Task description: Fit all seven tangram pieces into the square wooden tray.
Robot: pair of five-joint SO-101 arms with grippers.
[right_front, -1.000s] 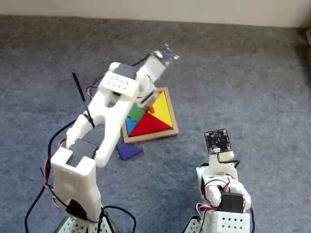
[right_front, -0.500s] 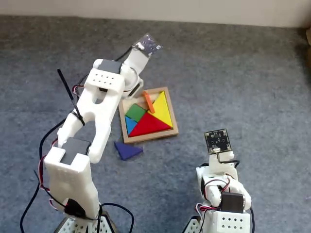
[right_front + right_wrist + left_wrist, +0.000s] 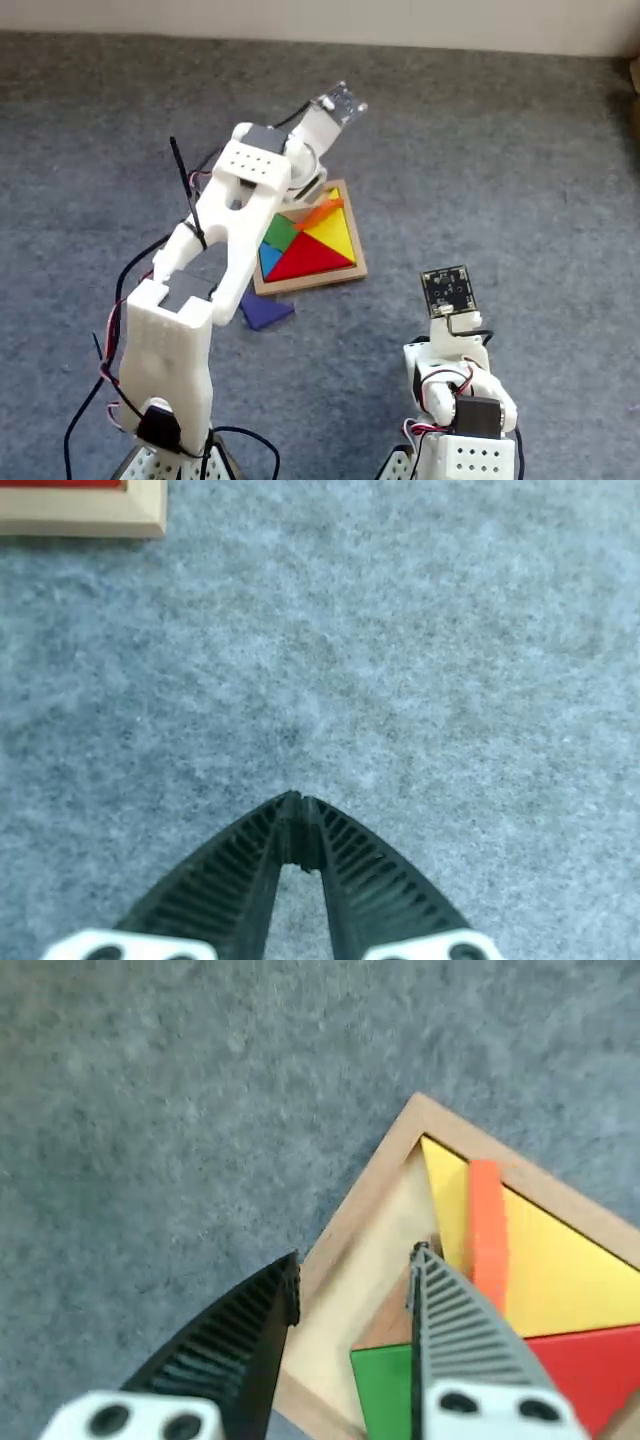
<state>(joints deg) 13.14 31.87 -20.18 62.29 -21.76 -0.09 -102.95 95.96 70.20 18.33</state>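
Right, I have the left gripper (image 3: 355, 1258) hanging over one corner of the tray (image 3: 370, 1185), jaws apart and holding nothing. Its black finger (image 3: 250, 1330) is outside the tray's rim, above the carpet (image 3: 150, 1110), and its grey finger (image 3: 455, 1330) is inside the tray, above bare wood. Just beside the grey fingertip, the orange piece (image 3: 487, 1225) shows as a narrow strip across the yellow triangle (image 3: 570, 1270); I can't tell whether it sits flat. The green piece (image 3: 385, 1390) and the red triangle (image 3: 575, 1370) lie inside the tray, and the light blue piece (image 3: 268, 262) sits by the tray's near rim. A dark blue piece (image 3: 268, 312) lies on the carpet just outside that rim. My right gripper (image 3: 300, 802) is closed on nothing, low over the carpet, well apart from the tray.
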